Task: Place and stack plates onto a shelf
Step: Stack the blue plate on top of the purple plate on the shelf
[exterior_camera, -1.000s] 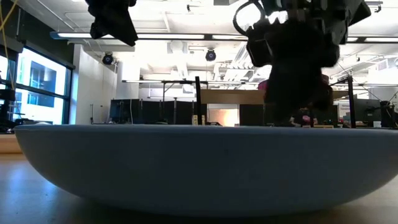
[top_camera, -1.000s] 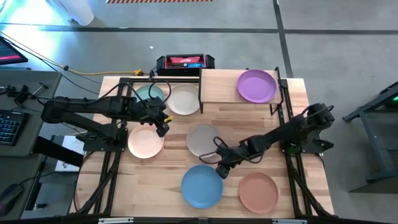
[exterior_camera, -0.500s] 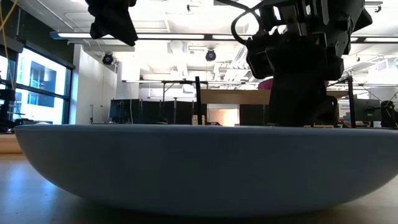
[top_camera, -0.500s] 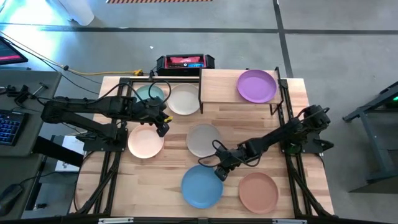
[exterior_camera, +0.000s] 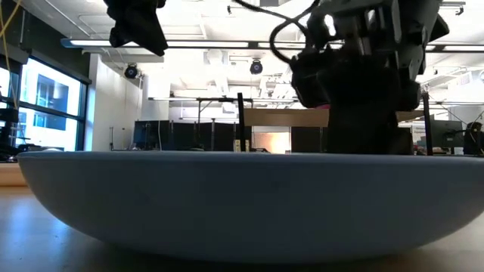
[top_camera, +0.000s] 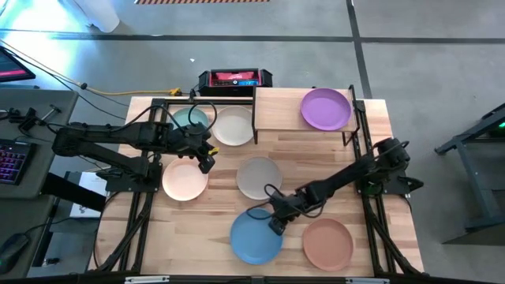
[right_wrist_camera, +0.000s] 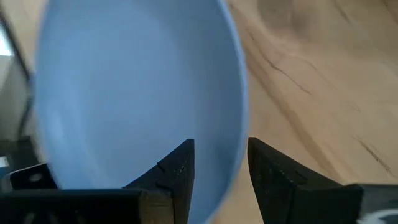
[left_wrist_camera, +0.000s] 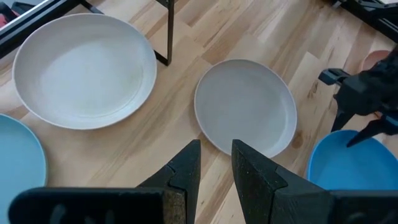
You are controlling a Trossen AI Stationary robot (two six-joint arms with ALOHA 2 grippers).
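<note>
Pick-up step: right gripper (top_camera: 274, 225), fingers spread astride the rim of the blue plate (top_camera: 254, 238) lying on the tabletop, not yet pinching; closing and lifting toward the shelf (top_camera: 278, 110) should follow; left gripper (top_camera: 207, 162) waits, fingers slightly parted, empty

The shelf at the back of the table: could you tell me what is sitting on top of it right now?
Only the purple plate lies on the shelf, at its right end; the board's left part is bare. Whether another plate lies under the purple one cannot be seen from above.
</note>
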